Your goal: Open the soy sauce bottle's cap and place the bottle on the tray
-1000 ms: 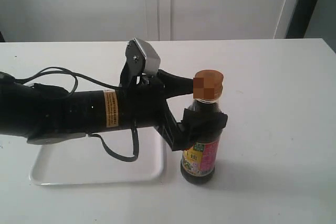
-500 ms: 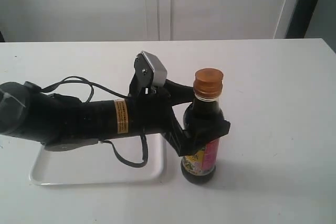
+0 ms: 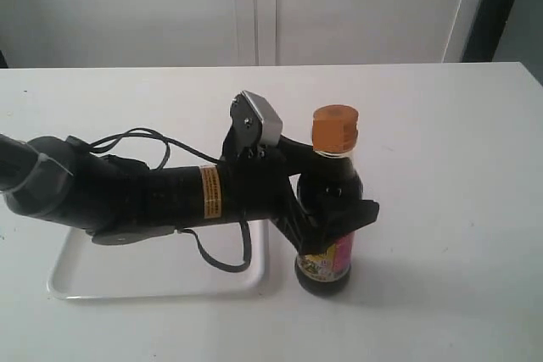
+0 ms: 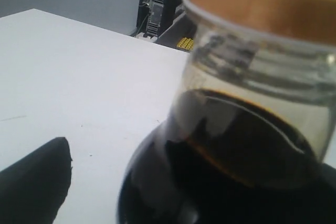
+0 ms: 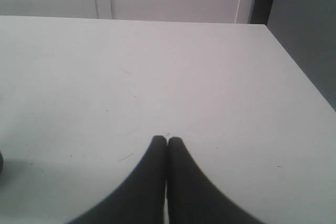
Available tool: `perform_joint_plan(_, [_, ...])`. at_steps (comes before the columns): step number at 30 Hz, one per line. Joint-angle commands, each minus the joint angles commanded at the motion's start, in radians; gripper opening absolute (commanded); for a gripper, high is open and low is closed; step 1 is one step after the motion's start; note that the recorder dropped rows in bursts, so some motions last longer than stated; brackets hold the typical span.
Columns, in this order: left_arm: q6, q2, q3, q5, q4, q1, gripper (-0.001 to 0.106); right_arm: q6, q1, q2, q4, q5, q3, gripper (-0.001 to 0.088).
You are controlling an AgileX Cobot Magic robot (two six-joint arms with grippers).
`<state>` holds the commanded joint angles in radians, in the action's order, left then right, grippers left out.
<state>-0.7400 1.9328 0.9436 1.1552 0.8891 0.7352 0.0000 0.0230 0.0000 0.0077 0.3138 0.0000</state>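
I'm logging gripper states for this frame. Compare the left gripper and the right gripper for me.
The left gripper has its fingers around the soy sauce bottle, at its body above the label; the right gripper holds nothing. The left one is spread by the bottle's width; the right one's fingers are pressed together. Both have black fingers and sit over the white table.

White table (image 3: 441, 150) under everything, bare surface running out past the tool on all sides. White wall panels (image 3: 356, 6) behind the table's far edge, beyond the tool; dark vertical strip (image 3: 496, 6) at their right end. Left wrist view: black box-like unit (image 4: 160, 3) off the table edge, far from tool.
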Motion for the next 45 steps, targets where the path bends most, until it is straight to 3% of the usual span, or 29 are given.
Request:
perform_joint_plan(4, [0.009, 0.000, 0.000, -0.005, 0.000, 0.014, 0.095, 0.000, 0.000, 0.000, 0.000, 0.000, 0.000, 0.0000])
perform_joint_plan(8, [0.018, 0.000, 0.000, -0.020, 0.000, 0.014, 0.076, 0.000, 0.000, 0.000, -0.002, 0.000, 0.000, 0.0000])
perform_joint_plan(18, [0.037, 0.000, 0.000, -0.050, 0.010, 0.014, 0.001, 0.000, 0.000, 0.000, -0.002, 0.000, 0.000, 0.0000])
perform_joint_plan(29, [0.067, 0.000, 0.000, -0.050, 0.103, 0.014, 0.000, 0.000, 0.000, 0.000, -0.002, -0.025, 0.000, 0.0000])
perform_joint_plan(32, [0.091, 0.000, 0.000, -0.050, 0.121, 0.014, 0.000, 0.030, 0.000, 0.000, 0.033, -0.126, 0.000, 0.0000])
perform_joint_plan(33, [0.091, 0.000, 0.000, -0.050, 0.121, 0.014, 0.000, 0.100, 0.000, 0.000, 0.084, -0.212, 0.000, 0.0000])
perform_joint_plan(37, [0.091, 0.000, 0.000, -0.046, 0.122, 0.014, 0.000, 0.255, 0.000, 0.000, 0.094, -0.437, 0.000, 0.0000])
perform_joint_plan(39, [0.091, 0.000, 0.000, -0.046, 0.122, 0.014, 0.000, 0.327, 0.000, 0.000, 0.094, -0.485, 0.000, 0.0000])
perform_joint_plan(45, [0.091, 0.000, 0.000, -0.041, 0.122, 0.014, 0.000, 0.329, 0.000, 0.000, 0.091, -0.450, -0.036, 0.0000])
